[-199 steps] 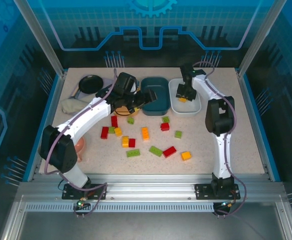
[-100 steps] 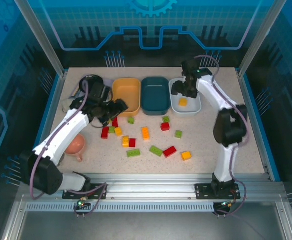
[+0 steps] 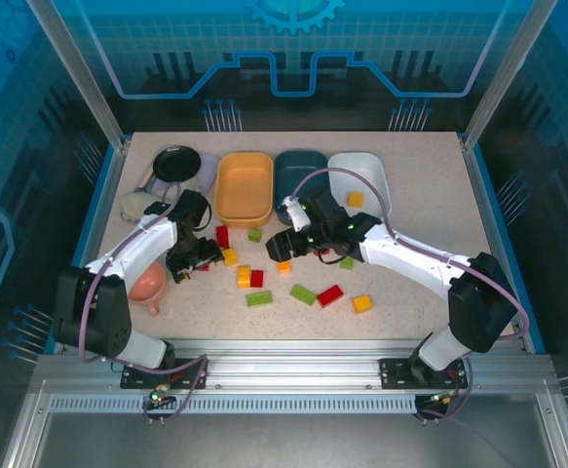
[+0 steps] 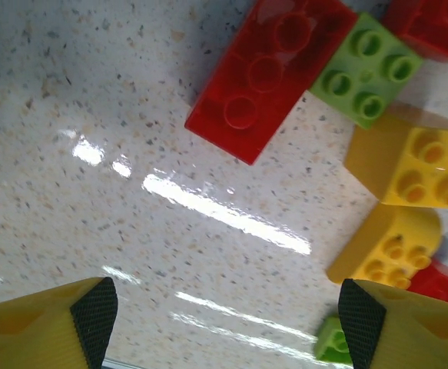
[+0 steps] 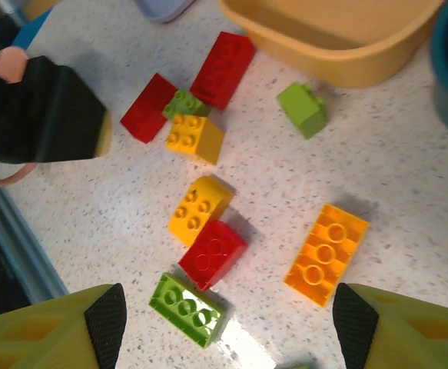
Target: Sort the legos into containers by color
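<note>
Red, light green and yellow-orange plastic building bricks point(image 3: 329, 295) lay scattered across the middle of the speckled surface point(image 3: 430, 195). They sat in front of three shallow plastic bins in a row at the far side: an orange-yellow bin point(image 3: 244, 188), a dark teal bin point(image 3: 298, 166) and a white bin point(image 3: 366, 166). One yellow-orange brick point(image 3: 356, 199) lay inside the white bin. The left gripper point(image 3: 194, 263) hung low over the left end of the scatter, fingers spread wide and empty. Its wrist view showed a long red brick point(image 4: 270, 73) touching a small green brick point(image 4: 366, 65), with two yellow bricks point(image 4: 408, 165) just beside them. The right gripper point(image 3: 282, 246) hung over the middle of the bricks, likewise released and holding nothing. Beneath it a yellow brick point(image 5: 200, 206) touched a red brick point(image 5: 212, 254), a green brick point(image 5: 187, 307) sat just beside those, and a long orange brick point(image 5: 325, 254) lay apart to the right.
</note>
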Controlling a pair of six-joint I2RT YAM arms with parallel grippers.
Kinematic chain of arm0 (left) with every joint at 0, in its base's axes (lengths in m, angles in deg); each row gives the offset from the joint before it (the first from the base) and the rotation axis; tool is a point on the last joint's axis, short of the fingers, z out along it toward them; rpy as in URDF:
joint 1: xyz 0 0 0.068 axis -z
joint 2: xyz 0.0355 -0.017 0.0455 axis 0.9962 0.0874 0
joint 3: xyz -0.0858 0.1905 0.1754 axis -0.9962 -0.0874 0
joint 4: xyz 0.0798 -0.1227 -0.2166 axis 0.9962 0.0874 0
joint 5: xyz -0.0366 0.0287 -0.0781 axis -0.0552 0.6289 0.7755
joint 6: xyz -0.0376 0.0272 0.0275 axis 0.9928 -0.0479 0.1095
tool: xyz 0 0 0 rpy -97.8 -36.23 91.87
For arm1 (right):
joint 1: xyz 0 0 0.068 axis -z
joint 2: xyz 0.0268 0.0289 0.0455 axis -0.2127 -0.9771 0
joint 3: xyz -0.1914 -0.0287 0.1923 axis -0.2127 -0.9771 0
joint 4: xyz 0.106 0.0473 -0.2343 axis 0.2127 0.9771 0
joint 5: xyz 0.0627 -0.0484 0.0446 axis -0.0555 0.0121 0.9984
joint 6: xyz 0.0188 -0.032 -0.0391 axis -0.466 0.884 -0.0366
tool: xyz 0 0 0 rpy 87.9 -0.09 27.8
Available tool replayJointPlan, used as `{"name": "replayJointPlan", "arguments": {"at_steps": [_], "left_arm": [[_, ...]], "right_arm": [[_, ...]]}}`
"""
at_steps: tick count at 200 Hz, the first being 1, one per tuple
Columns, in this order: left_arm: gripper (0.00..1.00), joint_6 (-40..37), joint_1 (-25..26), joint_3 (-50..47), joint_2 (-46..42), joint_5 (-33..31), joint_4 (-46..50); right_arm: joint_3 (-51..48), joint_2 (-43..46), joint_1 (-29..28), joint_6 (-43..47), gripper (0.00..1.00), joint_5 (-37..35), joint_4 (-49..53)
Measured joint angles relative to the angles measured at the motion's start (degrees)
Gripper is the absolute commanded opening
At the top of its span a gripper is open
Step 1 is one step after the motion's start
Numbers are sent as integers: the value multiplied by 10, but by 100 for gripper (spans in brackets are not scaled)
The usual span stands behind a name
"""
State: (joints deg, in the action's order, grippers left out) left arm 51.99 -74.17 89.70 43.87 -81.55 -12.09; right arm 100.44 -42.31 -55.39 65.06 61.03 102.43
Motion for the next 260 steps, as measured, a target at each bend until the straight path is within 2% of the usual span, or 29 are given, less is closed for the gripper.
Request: {"name": "replayJointPlan", "arguments": {"at_steps": [30, 59, 127, 158, 218, 260], "left_arm": [[72, -61, 0, 34, 70, -21, -2], [73, -107, 0, 53, 121, -35, -10], [70, -162, -21, 68, 161, -42, -28], [63, -178, -37, 69, 183, -35, -42], [37, -193, -38, 71, 198, -15, -70], [32, -179, -38, 54, 171, -14, -71]], "right_arm": [[-11, 0, -11, -16, 74, 22, -45], [-15, 0, -14, -27, 74, 28, -53], [-15, 0, -14, -36, 74, 26, -52], [-15, 0, -14, -43, 74, 26, -50], [-15, -4, -14, -50, 73, 24, -48], [-14, -6, -14, -56, 72, 19, -48]]}}
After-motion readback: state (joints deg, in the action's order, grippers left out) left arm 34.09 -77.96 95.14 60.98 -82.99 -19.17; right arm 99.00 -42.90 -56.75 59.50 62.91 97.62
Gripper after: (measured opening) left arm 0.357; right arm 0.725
